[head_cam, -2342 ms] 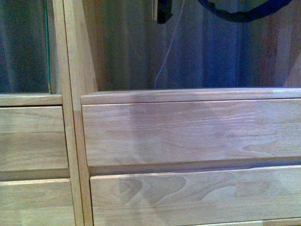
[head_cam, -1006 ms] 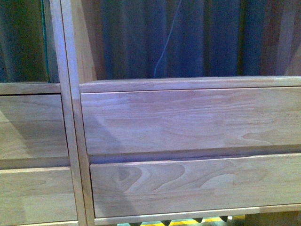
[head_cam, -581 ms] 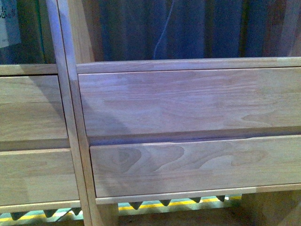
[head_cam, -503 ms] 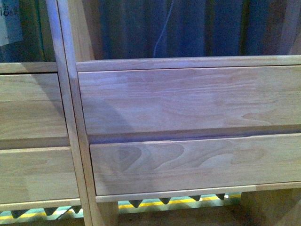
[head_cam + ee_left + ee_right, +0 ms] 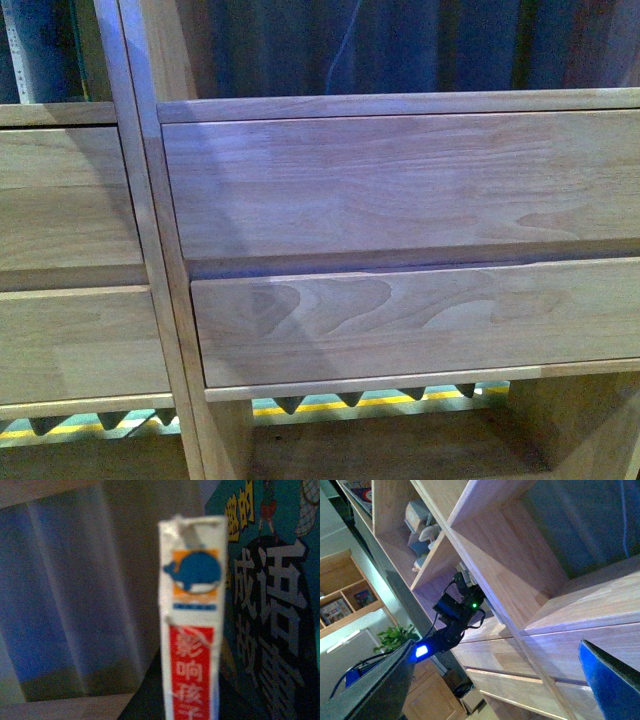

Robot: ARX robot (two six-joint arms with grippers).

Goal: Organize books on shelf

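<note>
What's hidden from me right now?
Front view: no arm shows, and the open compartment of the shelf is cut off by the top edge.
Left wrist view: blurred. The white-spined book runs off the bottom edge, so its grip is unseen.
Right wrist view: the left gripper is too small and dark to judge.

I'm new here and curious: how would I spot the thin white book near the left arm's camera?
Start at the light-wood shelf backed by blue curtain. In the left wrist view, a white-spined book stands beside a teal book. Only it shows a blue whale above a red block.
</note>
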